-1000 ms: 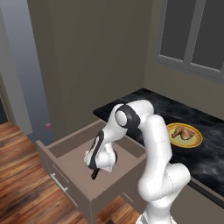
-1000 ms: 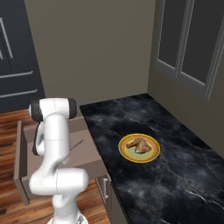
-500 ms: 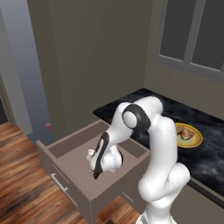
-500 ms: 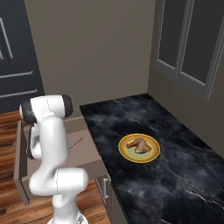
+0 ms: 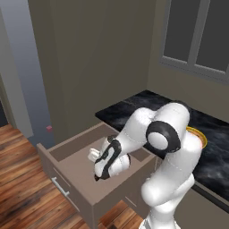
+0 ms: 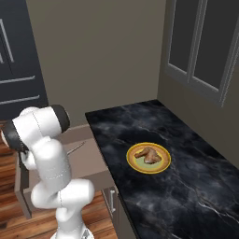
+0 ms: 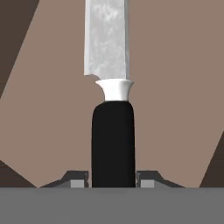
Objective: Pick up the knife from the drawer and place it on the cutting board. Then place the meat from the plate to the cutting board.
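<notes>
The taupe drawer (image 5: 67,172) stands pulled open below the counter. Inside it my gripper holds the knife (image 7: 113,135), silver blade pointing away and black handle toward me; part of its blade (image 6: 77,148) also peeks past my arm. My gripper (image 7: 113,178) is down inside the drawer (image 6: 95,161), with its fingertips (image 7: 77,178) tight against both sides of the handle. Seen from the left base, the gripper (image 5: 101,169) sits low over the drawer floor. The golden-brown meat (image 6: 148,154) rests on the yellow plate (image 6: 161,165) on the counter. The cutting board is out of view.
A black marbled counter (image 6: 186,196) runs to the right of the drawer, under a window (image 6: 196,46). The plate's rim (image 5: 202,137) peeks out behind my arm. Wooden floor (image 5: 18,197) lies left of the drawer, and the drawer walls close in around the hand.
My arm's elbow has swung right, seen from the left base, while the hand stayed low inside the drawer with the knife. The plate and meat have not moved.
</notes>
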